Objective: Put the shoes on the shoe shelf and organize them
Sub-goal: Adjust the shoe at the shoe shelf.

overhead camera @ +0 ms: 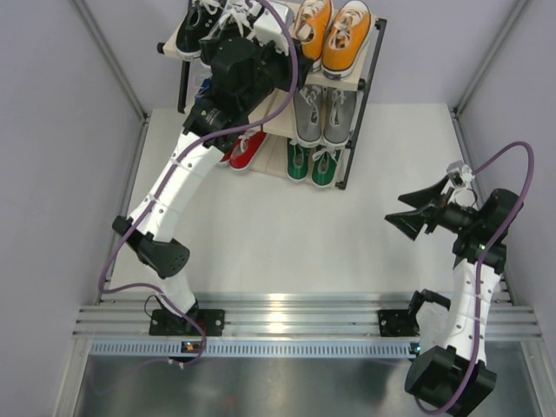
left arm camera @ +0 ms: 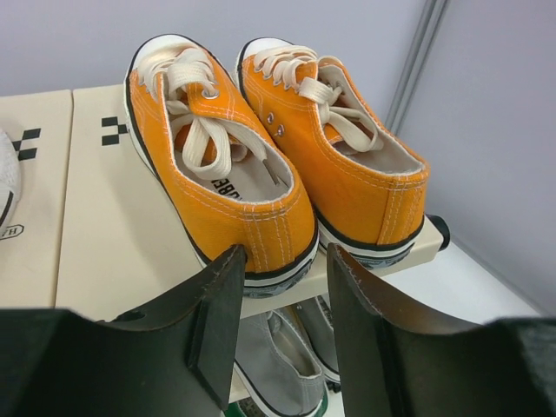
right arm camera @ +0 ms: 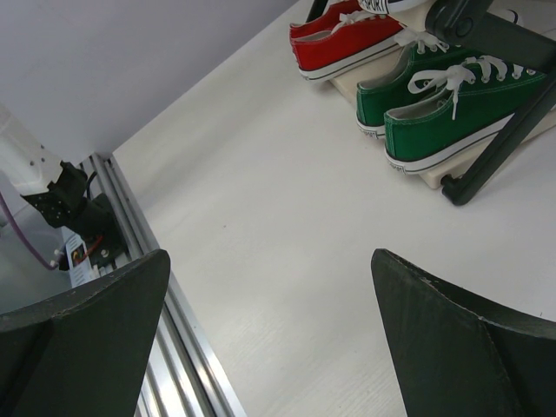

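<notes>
Orange pair is sitting top-right on the shelf at the bench's far edge, black alongside, and grey, green and red below. No loose shoe is showing, so I'm judging it nearly done.

Left wrist: left gripper is hovering part-open and empty behind the orange heels.

Right wrist: right gripper is gaping wide, empty, near the right edge.

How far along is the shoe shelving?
Nearly done. Shelved: black pair and orange pair on top, grey in the middle, red and green at the bottom. In hand: nothing; left claw open behind the orange heels, right claw open over the table. Left: mid-left slot is hidden by the left arm.
</notes>
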You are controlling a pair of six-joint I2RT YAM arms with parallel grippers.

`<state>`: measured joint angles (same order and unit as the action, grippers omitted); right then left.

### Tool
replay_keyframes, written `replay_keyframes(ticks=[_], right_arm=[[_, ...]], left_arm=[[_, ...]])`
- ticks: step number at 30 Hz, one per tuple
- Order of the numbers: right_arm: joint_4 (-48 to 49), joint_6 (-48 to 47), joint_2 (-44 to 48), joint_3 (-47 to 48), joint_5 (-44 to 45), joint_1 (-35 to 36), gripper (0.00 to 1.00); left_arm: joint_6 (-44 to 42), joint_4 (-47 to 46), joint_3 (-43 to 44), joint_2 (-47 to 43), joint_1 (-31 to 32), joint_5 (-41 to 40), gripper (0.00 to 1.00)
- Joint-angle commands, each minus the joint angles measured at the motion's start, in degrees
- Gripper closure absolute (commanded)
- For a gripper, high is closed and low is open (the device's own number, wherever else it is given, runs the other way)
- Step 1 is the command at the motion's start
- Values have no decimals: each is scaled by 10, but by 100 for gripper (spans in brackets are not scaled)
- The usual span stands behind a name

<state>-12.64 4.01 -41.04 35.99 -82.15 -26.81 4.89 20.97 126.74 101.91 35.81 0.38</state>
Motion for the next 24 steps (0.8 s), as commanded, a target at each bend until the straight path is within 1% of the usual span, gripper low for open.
replay_keyframes(ticks=[1,4,5,8,9,10,17,18,22,23,24], right_arm=[[25,-21,0,6,-6,-8,0],[26,-21,2,6,-6,-8,1],[26,-21,3,6,-6,-8,1],[25,-23,3,6,-11,-8,1],[26,-23,3,5,-13,-8,1],[25,-23,4,4,-13,-8,1],[24,-24,3,6,-13,-8,1],[24,-24,3,6,-13,-8,1],[24,-24,3,6,-14,-8,1],[24,-24,3,6,-14,-8,1],[24,-24,4,5,-14,-8,1]], left_arm=[[-62,-30,-10,0,11,-39,52],[-84,-36,-16,-7,18,-46,46],[-89,-36,-15,-6,23,-43,42],[-88,-35,-14,-2,30,-28,38],[-81,-35,-14,-2,31,-25,30],[-76,-36,-14,-3,33,-21,28],[-51,-48,-7,-25,36,-14,26],[-34,-48,-7,-33,36,-12,26],[-16,-48,-20,-53,36,-7,26],[-10,-48,-29,-61,36,12,26],[-8,-48,-36,-65,36,11,25]])
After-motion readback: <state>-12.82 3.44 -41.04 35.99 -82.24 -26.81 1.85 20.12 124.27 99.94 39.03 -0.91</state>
